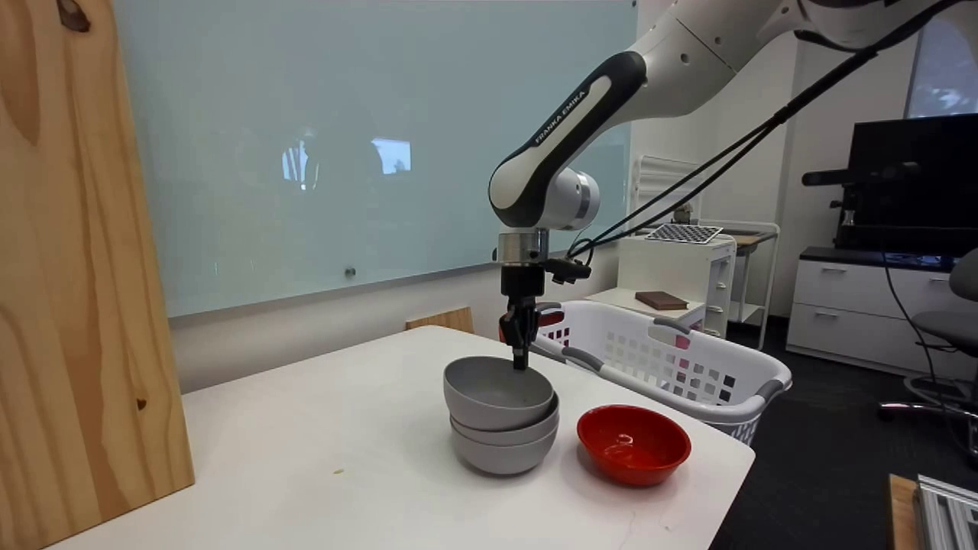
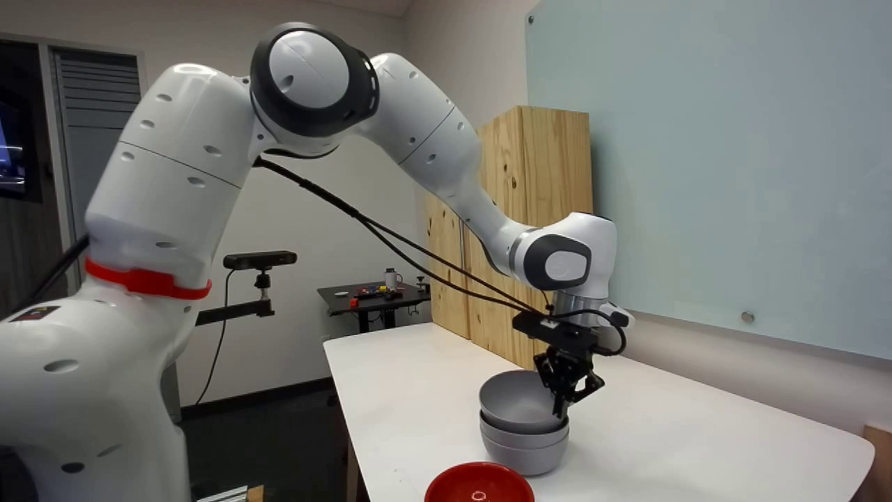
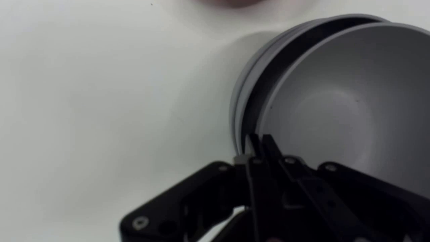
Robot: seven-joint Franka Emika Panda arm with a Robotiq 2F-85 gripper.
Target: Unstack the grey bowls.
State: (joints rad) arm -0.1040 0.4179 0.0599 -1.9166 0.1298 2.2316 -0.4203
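Plainly, the left of an exterior view is taken up by a tall wooden structure [image 1: 92, 267], well apart from the work on the white table [image 1: 306, 458]. Next comes a stack of three grey bowls [image 1: 500, 416]: the bottom bowl [image 1: 506, 461], the middle bowl [image 1: 527, 434] seated in it, and the top bowl [image 2: 521, 402] tilted, its right side lower. The gripper [image 3: 258, 138] pinches the top bowl's rim — fingertips brought together, one inside, one outside. Unstacking is judged barely begun. Held at one spot only, the top bowl may pivot or slip when lifted; should its low side bind, the middle bowl could ride up with it and drop. Right of the stack, near but apart, sits the red bowl [image 1: 634, 444] — liable to be struck if the load swings low that way. Further right, beyond the table edge, stands a white basket [image 1: 626, 325]; a hard knock could send the red bowl over that edge.
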